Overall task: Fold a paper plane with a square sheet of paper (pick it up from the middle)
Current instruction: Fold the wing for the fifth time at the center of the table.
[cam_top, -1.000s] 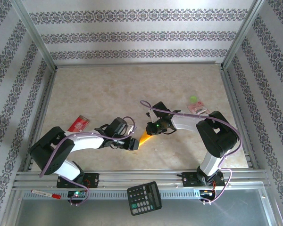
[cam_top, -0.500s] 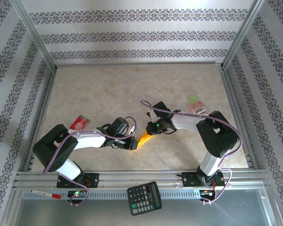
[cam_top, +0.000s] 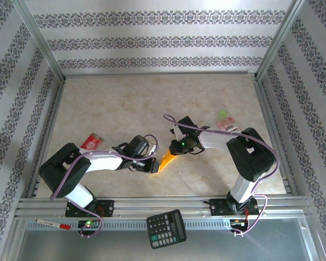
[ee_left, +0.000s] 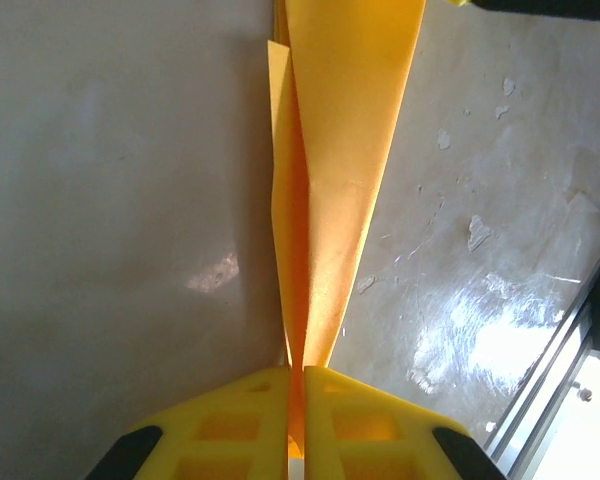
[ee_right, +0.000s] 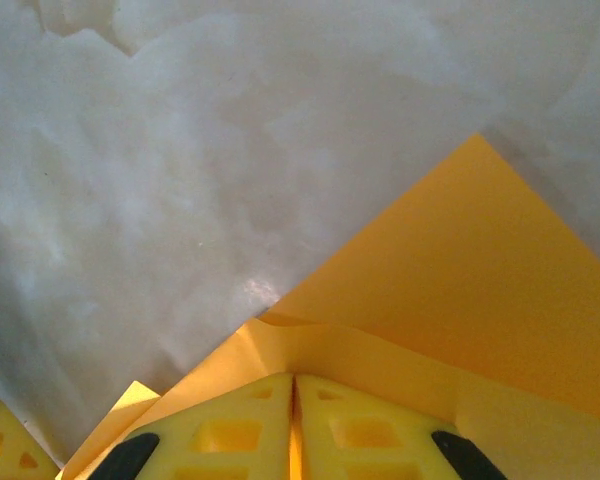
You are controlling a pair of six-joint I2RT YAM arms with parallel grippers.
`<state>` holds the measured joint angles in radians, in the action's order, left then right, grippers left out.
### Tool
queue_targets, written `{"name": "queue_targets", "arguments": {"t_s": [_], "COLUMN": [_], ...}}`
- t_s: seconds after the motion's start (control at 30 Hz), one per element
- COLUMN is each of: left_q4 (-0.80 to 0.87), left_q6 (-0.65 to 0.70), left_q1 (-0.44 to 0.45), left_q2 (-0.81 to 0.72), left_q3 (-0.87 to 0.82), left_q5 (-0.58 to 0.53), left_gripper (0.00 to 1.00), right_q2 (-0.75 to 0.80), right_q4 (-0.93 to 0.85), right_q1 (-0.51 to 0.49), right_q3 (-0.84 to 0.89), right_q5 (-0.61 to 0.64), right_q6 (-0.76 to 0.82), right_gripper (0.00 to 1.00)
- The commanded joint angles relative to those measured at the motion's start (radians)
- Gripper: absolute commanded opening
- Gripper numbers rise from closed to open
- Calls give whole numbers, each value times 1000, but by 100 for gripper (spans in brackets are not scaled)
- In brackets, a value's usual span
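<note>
The top camera is looking down from high behind the near edge of the desk (cam_top: 125, 103), taking all of it in from afar. The left wrist camera is sitting close behind the left hand (ee_left: 296, 385), looking along the folded orange paper (ee_left: 340, 150). The right wrist camera is sitting just behind the right hand (ee_right: 293, 385), apparently facing that same paper from its other end. All three views are sharing it.

White shells are covering the black-jointed left arm (cam_top: 100, 161) and right arm (cam_top: 220, 140), purple cables (cam_top: 64, 179) are trailing behind the yellow, pocketed fingers (ee_left: 235, 430), and a green light (cam_top: 181, 144) is glowing just behind the right pair.
</note>
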<state>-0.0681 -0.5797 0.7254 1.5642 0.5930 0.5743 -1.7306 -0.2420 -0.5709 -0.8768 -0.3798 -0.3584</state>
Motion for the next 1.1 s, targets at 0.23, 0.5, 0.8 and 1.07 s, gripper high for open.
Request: {"name": "queue_targets", "arguments": {"t_s": [0.23,0.5,0.8,1.07], "left_q4": [12,68,-55,-70], "left_q6": [-37,-32,-87,-71], "left_q1": [11,11,57,67], "left_q2": [-45,-132,-98,34], "left_q3": [-44,-16,39,111], "left_q5": [24,-9,74,41], "left_gripper": [13,27,11,6], "right_q2": [-29,-36,-37,-43], "right_q4": [-57,-56,-36,-26], "right_q1": [38,42,42,41], "right_q3": [2,5,18,26], "right_q5": [47,43,38,35], "right_q6": [29,30,23,19], "right_gripper": [12,11,11,11]}}
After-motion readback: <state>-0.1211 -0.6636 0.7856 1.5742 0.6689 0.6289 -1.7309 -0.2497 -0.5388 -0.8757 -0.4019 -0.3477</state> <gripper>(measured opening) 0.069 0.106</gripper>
